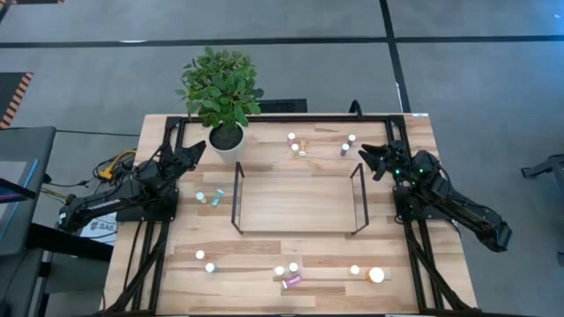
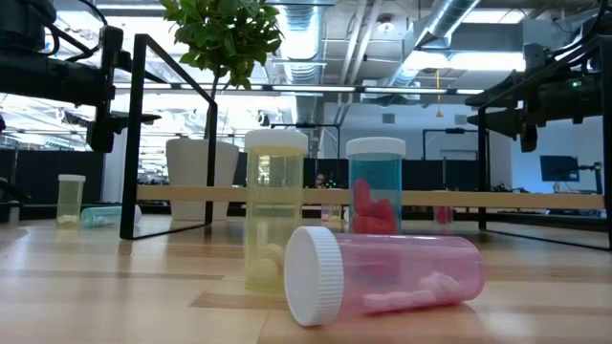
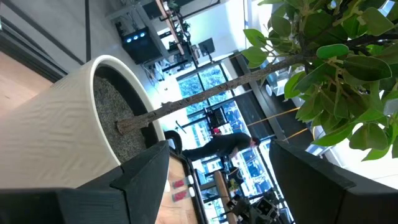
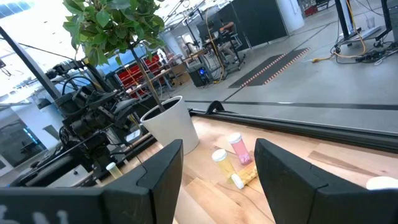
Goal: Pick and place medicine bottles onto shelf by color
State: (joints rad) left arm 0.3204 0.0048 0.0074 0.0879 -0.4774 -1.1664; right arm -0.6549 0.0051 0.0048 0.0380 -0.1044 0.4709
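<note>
Tabletop (image 1: 264,260) holds a fallen pink bottle (image 2: 382,272) (pills inside), shelf (image 1: 297,204) bare.

Shelf (image 1: 295,204) mid-table, plant pot (image 1: 226,141) behind its left end, medicine bottles (image 1: 291,281) scattered around.

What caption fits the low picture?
Pink bottle lying before upright yellow and teal bottles.

high view: we cannot read the medicine bottles (image 1: 291,282) colours, too small | left wrist view: plant pot (image 3: 74,124) ahead of the jaws is cut off | low view: shelf (image 2: 459,198) partly hidden behind bottles
</note>
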